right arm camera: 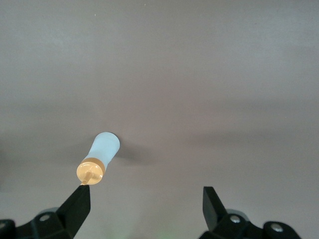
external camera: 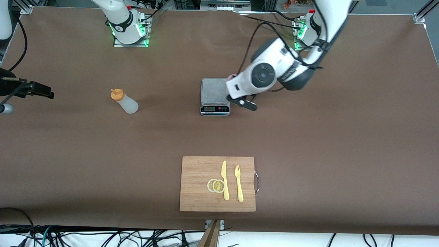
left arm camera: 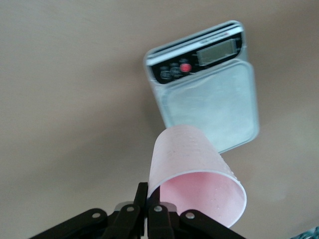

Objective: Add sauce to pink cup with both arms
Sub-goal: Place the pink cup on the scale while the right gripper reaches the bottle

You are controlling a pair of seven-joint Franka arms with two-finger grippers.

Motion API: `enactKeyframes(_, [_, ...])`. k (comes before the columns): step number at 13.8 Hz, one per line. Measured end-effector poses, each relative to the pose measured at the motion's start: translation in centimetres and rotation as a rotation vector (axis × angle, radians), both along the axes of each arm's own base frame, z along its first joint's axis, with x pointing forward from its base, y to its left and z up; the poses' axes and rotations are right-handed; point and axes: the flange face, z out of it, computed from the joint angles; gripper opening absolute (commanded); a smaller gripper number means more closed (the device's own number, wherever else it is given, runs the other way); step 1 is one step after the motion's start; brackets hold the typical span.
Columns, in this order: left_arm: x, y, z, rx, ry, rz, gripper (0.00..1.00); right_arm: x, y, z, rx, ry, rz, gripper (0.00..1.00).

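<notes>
L gripper (left arm camera: 149,211) clamps the cup's (left arm camera: 192,172) rim over the scale (left arm camera: 214,104), cup seemingly airborne. R gripper (right arm camera: 147,204), fingers spread, hangs well to one side of the sauce (right arm camera: 98,159).

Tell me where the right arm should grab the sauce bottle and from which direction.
Grip the sauce bottle around its whitish body, below the orange cap. It stands upright and alone on the table, so probably come in level from the right arm's end, open right gripper jaws straddling the body.

matt pink plastic cup (left arm camera: 199,169), brushed-metal scale (external camera: 215,96), wooden board (external camera: 199,185).
</notes>
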Motion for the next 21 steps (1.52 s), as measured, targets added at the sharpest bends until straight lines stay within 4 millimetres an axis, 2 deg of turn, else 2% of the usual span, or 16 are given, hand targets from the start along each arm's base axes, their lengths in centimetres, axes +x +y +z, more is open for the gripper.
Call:
enactKeyframes(3, [-2.5,-4.1,-2.9,0.006,-0.009,0.076,0.00,0.5,1.0,-1.4,-0.012,0.024,0.019,1.00])
enactKeyframes(6, [-2.8,-5.2,-5.9,0.003,-0.002,0.130,0.00,0.6,0.8,-1.4,-0.024,0.026,0.020,1.00])
enactKeyframes(8, [-2.9,-5.4,-6.2,0.009,0.001,0.147,0.00,0.6,0.6,-1.4,-0.030,0.025,0.019,1.00])
enactKeyframes(9, [-2.8,-5.4,-6.1,0.009,0.000,0.153,0.14,0.6,0.5,-1.4,-0.037,0.026,0.021,1.00])
enactKeyframes(10, [-2.6,-5.4,-6.1,0.012,0.000,0.160,0.81,0.6,0.4,-1.3,-0.047,0.027,0.022,1.00])
enactKeyframes(11, [-2.6,-5.3,-6.2,0.015,0.000,0.168,1.00,0.6,0.4,-1.3,-0.051,0.027,0.023,1.00])
enactKeyframes(15, [-2.3,-5.2,-5.7,0.016,-0.004,0.175,1.00,0.6,0.4,-1.3,-0.051,0.028,0.023,1.00])
enactKeyframes(17, [-2.0,-5.0,-3.9,0.036,0.010,0.161,1.00,0.5,0.2,-1.4,-0.050,0.032,0.028,1.00])
enactKeyframes(18, [-1.9,-4.8,-2.1,0.056,0.023,0.153,1.00,0.4,0.1,-1.4,-0.045,0.037,0.048,1.00])
enactKeyframes(21, [-0.9,-3.4,6.6,0.089,0.008,0.151,1.00,0.2,-1.4,-1.6,-0.021,0.052,0.151,1.00])
